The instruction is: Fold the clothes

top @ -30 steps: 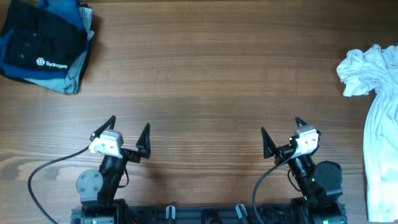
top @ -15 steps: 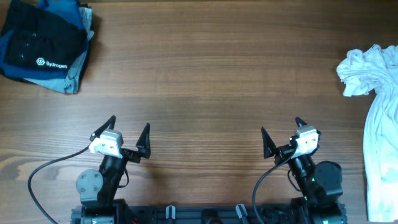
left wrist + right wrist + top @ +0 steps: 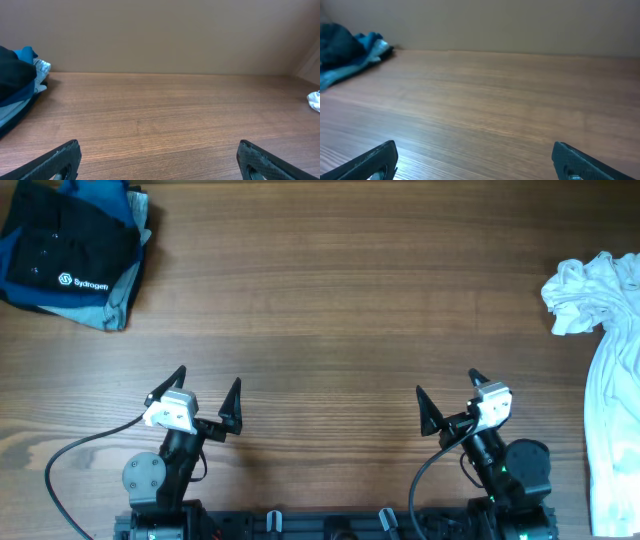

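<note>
Hovering low over the near part of the brown wood-grain counter [image 3: 320,310], the left fingers [image 3: 233,402] stand spread as wide as they go, two black pointed tips with nothing but bare wood between them. The right fingers [image 3: 427,412] are spread just as wide and hold nothing either. Both pairs point toward the far edge of the counter and are well apart from each other.

The large white garment of thin, wrinkled cloth [image 3: 612,380] lies well off to the right of the right fingers and touches neither pair. A bunched, crumpled part [image 3: 578,295] sits ahead and to the right of the right fingers. A longer, flatter stretch runs back past them along the counter's right edge, cut off by the frame. In the left wrist view a small white scrap of the garment [image 3: 315,100] shows at the far right, ahead of the left fingers [image 3: 262,160].

A folded stack of dark blue-black clothing with a white "Sydrogen" logo [image 3: 70,255] lies at the far left corner, well ahead and to the left of the left fingers, with lighter blue cloth showing beneath it. The right wrist view catches the stack [image 3: 345,47] far ahead and left of the right fingers [image 3: 372,161]. A black cable [image 3: 70,460] loops over the counter behind and left of the left fingers.
</note>
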Motion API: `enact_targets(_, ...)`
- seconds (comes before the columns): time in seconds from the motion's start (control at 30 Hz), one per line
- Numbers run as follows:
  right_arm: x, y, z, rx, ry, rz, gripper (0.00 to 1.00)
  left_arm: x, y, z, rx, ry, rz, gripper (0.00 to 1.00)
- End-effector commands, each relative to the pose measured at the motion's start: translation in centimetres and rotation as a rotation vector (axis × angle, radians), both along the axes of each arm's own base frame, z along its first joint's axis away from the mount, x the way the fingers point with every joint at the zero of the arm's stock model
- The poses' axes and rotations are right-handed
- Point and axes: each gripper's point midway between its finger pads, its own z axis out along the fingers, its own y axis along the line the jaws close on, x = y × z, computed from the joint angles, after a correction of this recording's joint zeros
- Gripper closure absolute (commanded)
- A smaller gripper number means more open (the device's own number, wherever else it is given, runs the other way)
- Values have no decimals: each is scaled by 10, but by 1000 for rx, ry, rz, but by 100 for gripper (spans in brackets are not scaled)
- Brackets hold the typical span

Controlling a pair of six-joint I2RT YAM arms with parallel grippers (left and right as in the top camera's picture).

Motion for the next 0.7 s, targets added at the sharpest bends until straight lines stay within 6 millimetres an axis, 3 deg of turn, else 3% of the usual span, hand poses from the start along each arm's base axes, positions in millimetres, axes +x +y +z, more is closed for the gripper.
enact_targets(0.0, -5, 16, 9, 159, 27, 74, 0, 0, -2, -2, -2, 4, -11, 0)
enact_targets(0.13, -10, 26, 13, 155, 17, 140, 0, 0, -2, -2, -2, 3, -11, 0)
enact_targets(0.37, -10, 14, 34, 37, 55, 83, 0, 0, -2, -2, -2, 4, -11, 0)
enact_targets(0.57, 7, 10, 66, -10, 191, 48, 0, 0, -2, -2, -2, 4, -12, 0)
enact_targets(0.67, 21, 12, 73, -23, 305, 47, 0, 0, -2, -2, -2, 4, -11, 0)
